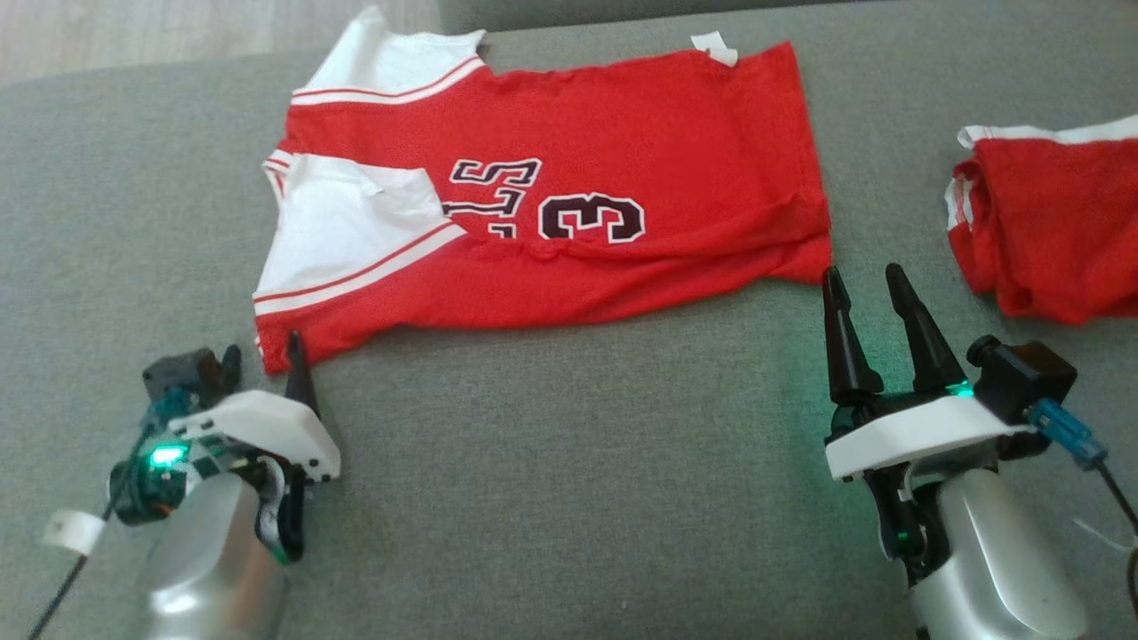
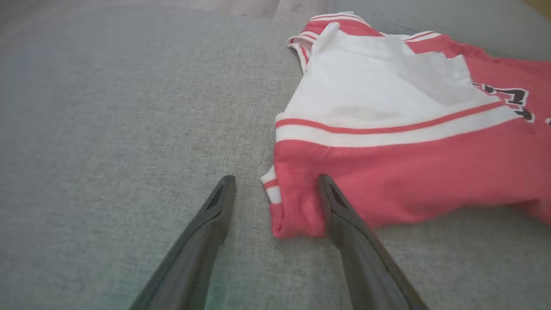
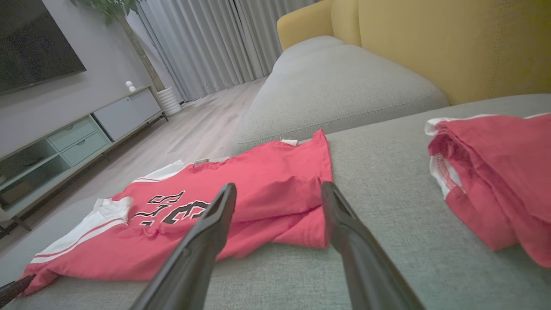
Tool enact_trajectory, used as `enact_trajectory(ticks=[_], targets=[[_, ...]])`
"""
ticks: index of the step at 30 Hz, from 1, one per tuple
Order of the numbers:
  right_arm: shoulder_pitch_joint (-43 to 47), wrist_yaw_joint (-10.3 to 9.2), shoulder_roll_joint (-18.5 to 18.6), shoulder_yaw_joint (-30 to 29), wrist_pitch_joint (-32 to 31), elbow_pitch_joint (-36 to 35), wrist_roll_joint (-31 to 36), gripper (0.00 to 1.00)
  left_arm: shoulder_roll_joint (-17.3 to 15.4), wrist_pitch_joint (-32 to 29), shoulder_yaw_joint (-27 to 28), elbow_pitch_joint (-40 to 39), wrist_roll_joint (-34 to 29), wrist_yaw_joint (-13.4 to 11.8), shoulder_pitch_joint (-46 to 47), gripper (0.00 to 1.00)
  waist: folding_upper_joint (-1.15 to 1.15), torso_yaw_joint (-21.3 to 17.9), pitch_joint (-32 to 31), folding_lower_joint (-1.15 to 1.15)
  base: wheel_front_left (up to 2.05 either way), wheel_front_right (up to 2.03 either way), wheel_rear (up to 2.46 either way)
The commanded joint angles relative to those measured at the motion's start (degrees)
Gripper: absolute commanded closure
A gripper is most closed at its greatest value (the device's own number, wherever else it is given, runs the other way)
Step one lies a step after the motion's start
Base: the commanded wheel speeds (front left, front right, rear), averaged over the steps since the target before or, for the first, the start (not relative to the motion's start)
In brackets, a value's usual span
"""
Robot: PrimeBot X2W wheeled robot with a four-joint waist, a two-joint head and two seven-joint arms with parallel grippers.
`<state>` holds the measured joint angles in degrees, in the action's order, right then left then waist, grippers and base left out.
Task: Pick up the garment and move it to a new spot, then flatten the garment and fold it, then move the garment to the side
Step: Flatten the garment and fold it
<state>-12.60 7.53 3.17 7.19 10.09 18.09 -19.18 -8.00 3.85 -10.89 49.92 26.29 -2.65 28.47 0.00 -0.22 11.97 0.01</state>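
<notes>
**RED JERSEY ON GREY SOFA CUSHION: CORNER GRASP PENDING**

Far left: left pincer (image 1: 264, 356), fingers (image 2: 340, 215) parted wide, empty. Straddles the near-left corner of the garment, one finger over red cloth, the other over bare cushion (image 1: 551, 462).

Centre: garment (image 1: 622, 151), red-and-white jersey. Lies spread sideways on the cushion, white shoulder panels leftward, hem rightward. Near long edge seemingly turned over, black number partly covered. Slight ripples toward the hem.

Right of centre: right pincer (image 1: 862, 284), fingers likewise apart, nothing held. Tips just beside the near-right hem corner.

Far right: second red garment (image 1: 1049, 231), bunched, well apart from the jersey.

Step judged in hand: seizing both near corners for the fold.

Advised handling:
- Close low at each corner to catch every layer, not the top ply alone.
- Raise both ends level and together.
- Keep the cloth taut between the pincers for a straight crease.
- Carry it over without dragging the far edge.
- Stay clear of the second garment.
</notes>
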Motion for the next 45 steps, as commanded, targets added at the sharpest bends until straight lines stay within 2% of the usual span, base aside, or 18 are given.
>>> enact_trajectory(ticks=[1,8,9,10,16,20,29,35,36,37,38,45], targets=[[-2.0,-0.04,-0.3,1.6,0.4,-2.0,-0.4,0.00,-2.5,-0.9,1.5,0.9,0.0,0.9,3.0,0.00,0.00,-0.8,0.9,-0.01,0.00,0.00,0.00],[-2.5,-0.04,-0.3,1.6,0.5,-1.5,-0.8,0.00,-2.7,-2.9,0.3,6.1,0.1,2.5,4.9,0.00,0.00,-0.9,1.0,-0.01,0.00,0.00,0.00],[-2.5,-0.04,-0.3,1.7,0.2,-1.3,-0.9,0.00,-2.5,-2.9,0.1,6.7,0.1,2.8,5.1,0.55,0.00,-0.7,0.9,-0.01,0.00,0.00,0.00],[-2.5,-0.04,-0.3,1.7,-0.1,-0.9,-0.8,0.00,-2.3,-2.6,0.0,7.0,0.2,3.2,5.3,1.00,0.00,-0.4,0.8,-0.01,0.00,0.00,0.00],[-3.9,-0.04,-0.3,-2.8,-4.7,4.6,1.6,0.00,-1.2,6.3,0.6,4.6,1.0,5.0,6.1,1.00,0.00,1.5,-0.2,-0.01,0.00,0.00,0.00],[-6.6,-0.04,-0.3,-5.4,-8.6,10.1,0.1,0.00,-0.3,9.9,-0.2,0.5,0.2,6.5,6.1,1.00,0.00,3.4,-0.8,-0.01,0.00,0.00,0.00],[-16.7,-0.04,-0.3,-9.9,-11.9,26.5,-8.8,0.00,1.0,11.0,-2.7,-8.3,-2.5,7.5,4.6,1.00,0.00,6.9,0.1,-0.01,0.00,0.00,0.00],[-22.3,-0.04,-0.3,-7.6,-9.9,36.4,-12.0,0.00,1.4,11.1,-3.7,-10.3,-2.9,7.4,4.3,1.00,0.00,8.1,0.6,-0.01,0.00,0.00,0.00],[-23.0,-0.04,-0.3,-7.1,-9.4,37.7,-12.1,0.29,1.4,11.1,-3.7,-10.4,-2.9,7.3,4.3,1.00,0.00,8.2,0.7,-0.01,0.00,0.00,0.00],[-23.7,-0.04,-0.3,-6.6,-8.9,39.1,-12.0,0.72,1.3,11.1,-3.8,-10.4,-3.0,7.2,4.3,1.00,0.00,8.2,0.7,-0.01,0.00,0.00,0.00],[-24.2,-0.04,-0.3,-6.2,-8.3,40.3,-11.9,1.00,1.3,11.1,-3.9,-10.5,-2.9,7.2,4.2,1.00,0.00,8.2,0.6,-0.01,0.00,0.00,0.00],[-26.3,-0.04,-0.3,-3.4,-5.3,45.2,-10.9,1.00,-0.1,10.8,-3.4,-9.3,-2.5,6.3,3.7,1.00,0.00,6.9,-0.6,-0.01,0.00,0.00,0.00]])
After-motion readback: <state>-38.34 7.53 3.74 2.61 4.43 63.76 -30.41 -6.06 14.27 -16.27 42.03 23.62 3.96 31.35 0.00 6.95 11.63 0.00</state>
